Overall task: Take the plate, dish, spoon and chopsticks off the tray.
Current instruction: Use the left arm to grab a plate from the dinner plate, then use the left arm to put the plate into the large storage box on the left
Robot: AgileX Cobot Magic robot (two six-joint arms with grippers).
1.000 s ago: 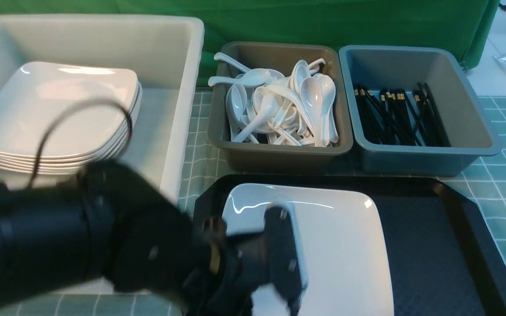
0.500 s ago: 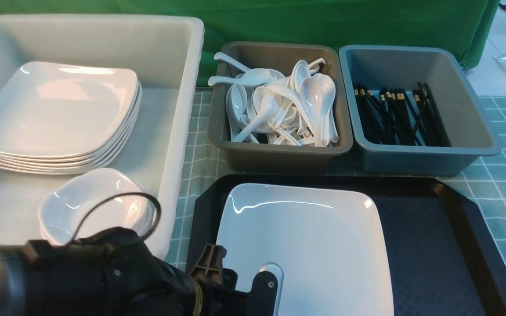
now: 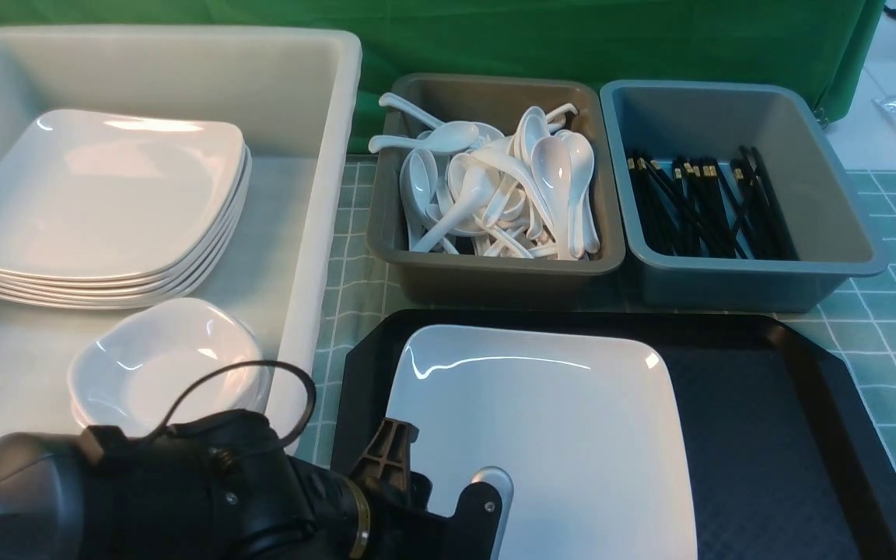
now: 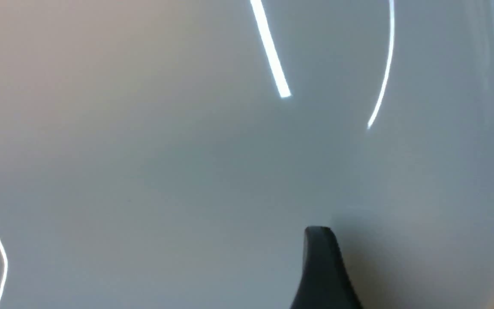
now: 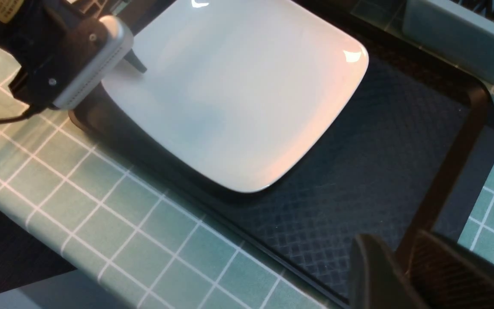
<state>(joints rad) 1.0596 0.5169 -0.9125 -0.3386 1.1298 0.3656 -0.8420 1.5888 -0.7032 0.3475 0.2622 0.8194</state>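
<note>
The large white plate (image 3: 572, 435) lies on the left half of the black tray (image 3: 767, 435). My left gripper (image 3: 440, 486) stands open at the plate's near left edge. One dark finger (image 4: 320, 266) rests just above the plate (image 4: 187, 150); the other is hidden. The small dish (image 3: 160, 365) sits in the white tub. Spoons (image 3: 495, 187) fill the brown bin and chopsticks (image 3: 705, 202) lie in the grey bin. My right gripper (image 5: 390, 238) hovers over the tray's (image 5: 358, 171) near right corner, jaws slightly apart and empty, well clear of the plate (image 5: 238, 98).
The white tub (image 3: 316, 194) at the left holds a stack of square plates (image 3: 98, 202). The brown bin (image 3: 495, 272) and grey bin (image 3: 845, 249) stand behind the tray. A green checked cloth (image 5: 101, 206) covers the table, whose near edge runs close to the tray.
My left arm has dropped and pulled back toward the near edge, uncovering the dish in the tub. Its gripper now sits lower, at the plate's near left edge. Nothing else has moved.
</note>
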